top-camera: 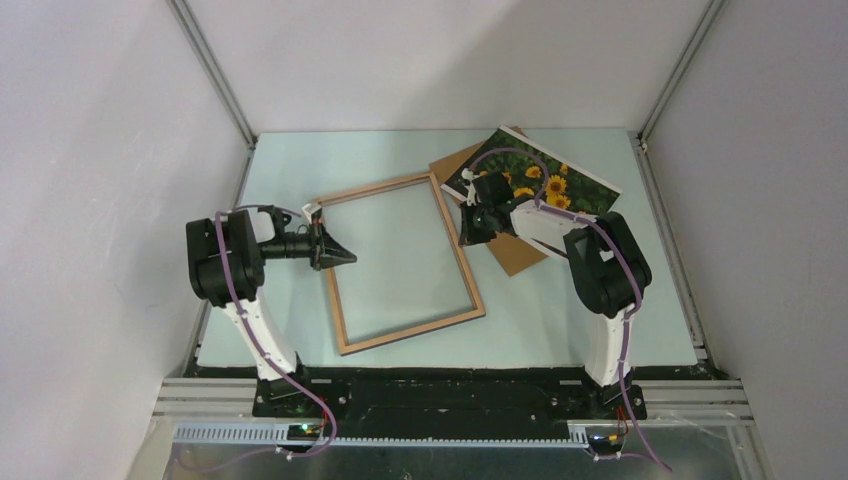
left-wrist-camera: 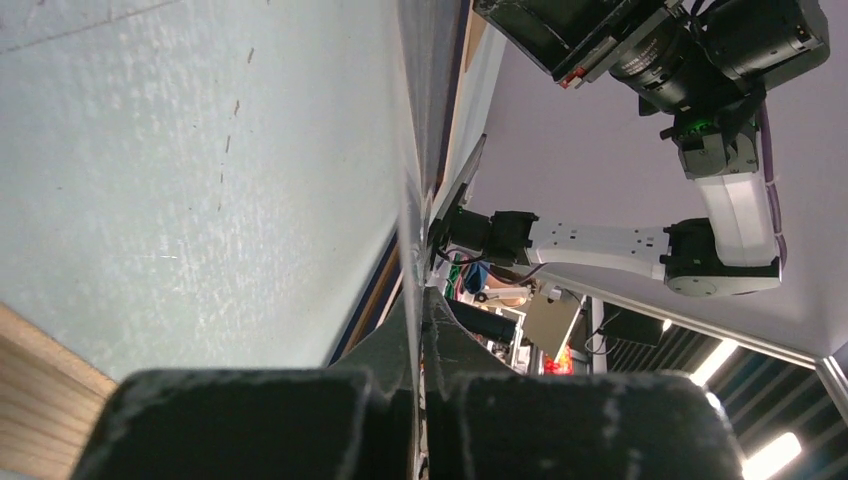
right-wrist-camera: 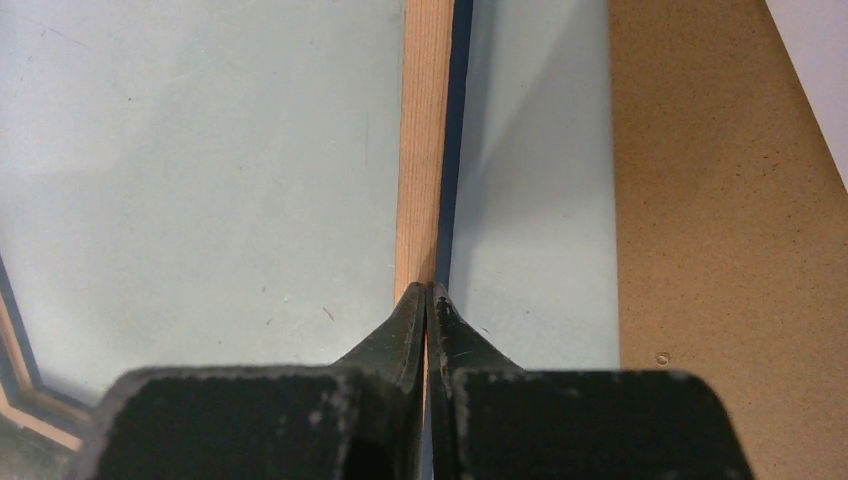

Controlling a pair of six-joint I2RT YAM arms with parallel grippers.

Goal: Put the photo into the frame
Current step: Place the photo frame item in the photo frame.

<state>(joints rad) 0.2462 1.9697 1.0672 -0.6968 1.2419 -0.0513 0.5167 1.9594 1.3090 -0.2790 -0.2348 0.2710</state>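
Observation:
The frame (top-camera: 412, 331) lies in the middle of the table, light wood face up. My left gripper (top-camera: 345, 258) is turned sideways and shut on a thin clear sheet; in the left wrist view the sheet (left-wrist-camera: 378, 292) runs edge-on from between the closed fingertips of that gripper (left-wrist-camera: 422, 300). My right gripper (top-camera: 468, 232) is shut on the right rail; in the right wrist view the gripper (right-wrist-camera: 427, 290) pinches the wood and dark blue rail (right-wrist-camera: 422, 150). The sunflower photo (top-camera: 555, 185) lies picture up at the back right, behind the right gripper.
A brown backing board (top-camera: 515, 250) lies under the photo and beside the frame's right rail, and it also shows in the right wrist view (right-wrist-camera: 700, 200). White walls enclose the table on three sides. My right arm (left-wrist-camera: 600, 240) shows across the left wrist view.

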